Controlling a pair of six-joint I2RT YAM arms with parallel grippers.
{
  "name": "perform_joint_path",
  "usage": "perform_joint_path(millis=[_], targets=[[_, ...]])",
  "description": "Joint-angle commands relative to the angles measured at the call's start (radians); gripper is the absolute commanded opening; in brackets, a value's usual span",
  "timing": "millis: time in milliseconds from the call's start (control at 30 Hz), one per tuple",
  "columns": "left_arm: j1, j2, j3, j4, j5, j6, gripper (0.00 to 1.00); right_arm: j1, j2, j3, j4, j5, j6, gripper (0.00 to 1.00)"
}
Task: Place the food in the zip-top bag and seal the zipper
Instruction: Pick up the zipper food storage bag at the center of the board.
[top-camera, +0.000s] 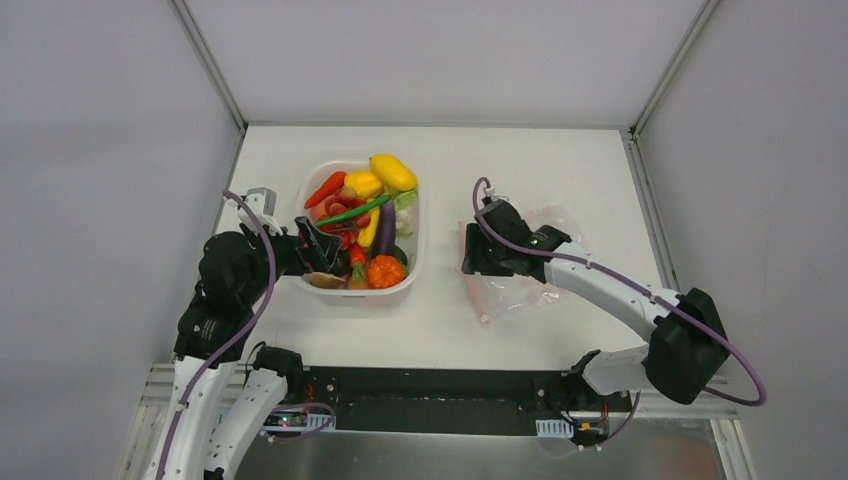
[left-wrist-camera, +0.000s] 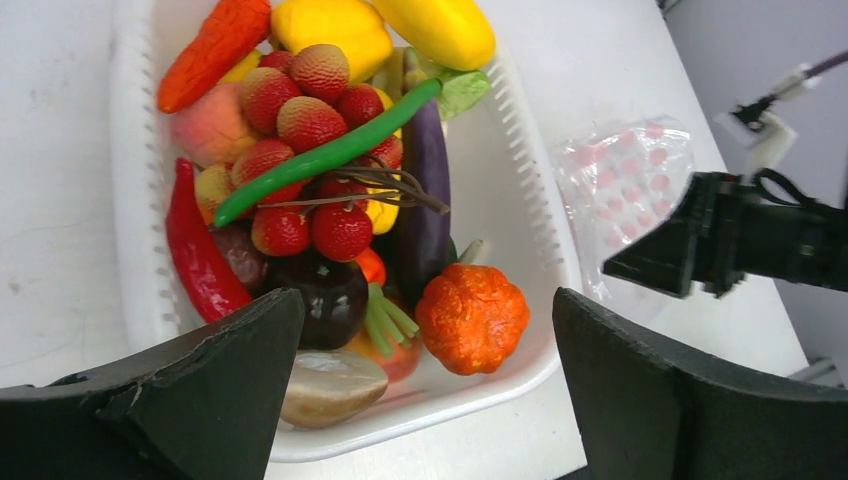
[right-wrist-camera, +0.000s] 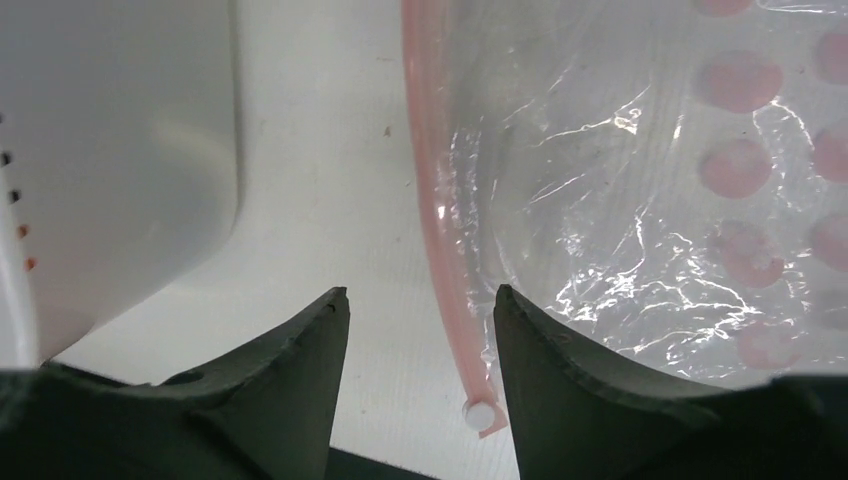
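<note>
Nearest to the lens in the right wrist view is the right gripper (right-wrist-camera: 420, 300). Its jaws are apart and clamp nothing, and the end of the pink zipper (right-wrist-camera: 432, 200) lies between them, close to the finger on the bag's side. The bag (right-wrist-camera: 640, 200), clear film with pink dots, lies flat on the table (right-wrist-camera: 320, 150), and the white tub (right-wrist-camera: 120, 150) is just beside it. In the left wrist view the left gripper (left-wrist-camera: 428, 300) hangs over the near part of the tub, jaws wide apart and empty. The food (left-wrist-camera: 330, 150) is piled in the tub, and I see none in the bag. The top view shows the tub on the left and the bag on the right, with one gripper at each. I judge that the main risk is at the bag. If the jaws close on both layers of the mouth, it stays shut. If they catch only the tip of the strip, the smooth film can slip out, or the whole bag can slide, because nothing else holds it down. In the tub the pieces lie tangled, so one grasp may lift a neighbour too.
</note>
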Motion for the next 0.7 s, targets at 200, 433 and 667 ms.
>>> perform_joint_path(millis=[200, 433, 667], targets=[[0.006, 0.015, 0.007, 0.057, 0.105, -0.049, 0.99, 0.034, 0.177, 0.034, 0.076, 0.213, 0.069, 0.49], [0.006, 0.004, -0.003, 0.054, 0.093, -0.053, 0.99, 0.06, 0.222, 0.026, 0.112, 0.287, 0.09, 0.44], [0.006, 0.003, -0.002, 0.046, 0.101, -0.055, 0.99, 0.091, 0.246, 0.02, 0.113, 0.375, 0.097, 0.4]])
